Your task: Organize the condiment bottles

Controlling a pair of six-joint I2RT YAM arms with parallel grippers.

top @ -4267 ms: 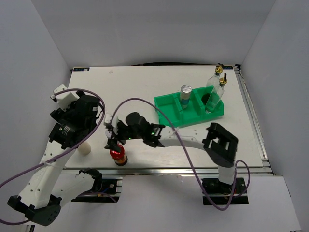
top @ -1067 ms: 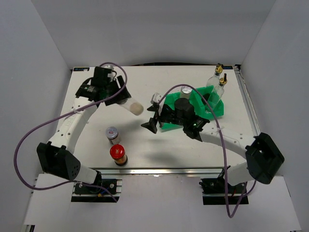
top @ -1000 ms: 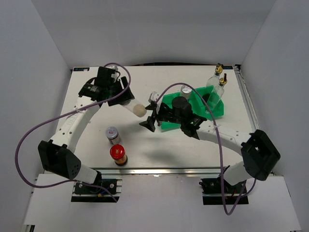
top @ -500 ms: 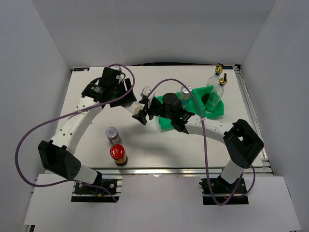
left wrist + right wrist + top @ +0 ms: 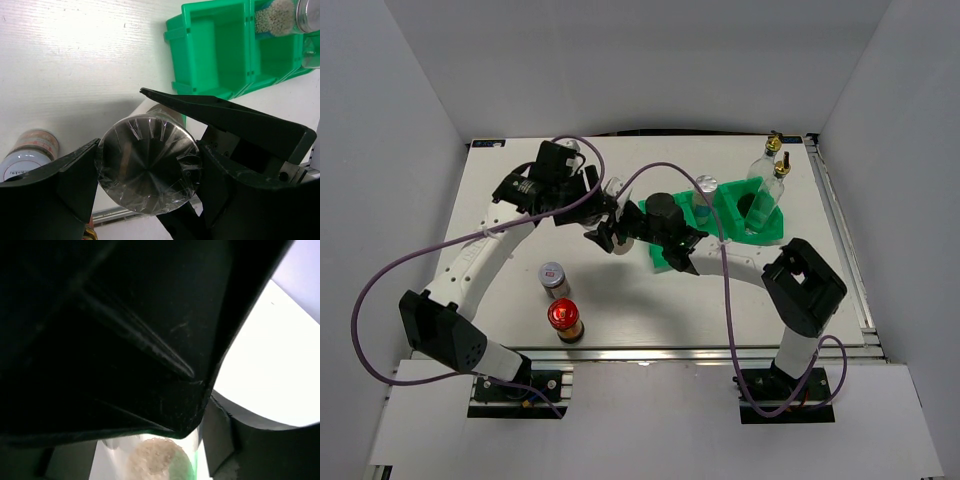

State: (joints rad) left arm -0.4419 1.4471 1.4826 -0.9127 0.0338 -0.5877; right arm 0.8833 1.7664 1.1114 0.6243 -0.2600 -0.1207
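My left gripper (image 5: 147,150) is shut on the silver lid of a shaker (image 5: 147,172), holding it in the air left of the green tray (image 5: 720,215). My right gripper (image 5: 610,228) has come up from the other side, and its black fingers (image 5: 225,117) lie along the shaker's body. The right wrist view shows the shaker's beige-grained base (image 5: 157,460) close up; whether the jaws press on it is unclear. A second shaker (image 5: 705,190) and a tall glass bottle (image 5: 767,195) stand in the tray, with another glass bottle (image 5: 763,158) behind it.
A small jar with a red-marked lid (image 5: 553,276) and a dark red-capped bottle (image 5: 564,318) stand near the front left of the table. The tray's left compartment (image 5: 210,45) holds nothing. Purple cables loop over both arms.
My right gripper moved back from near the red-capped bottle to the held shaker and its jaws narrowed round it. The left arm moved right, and its gripper closed on the shaker.
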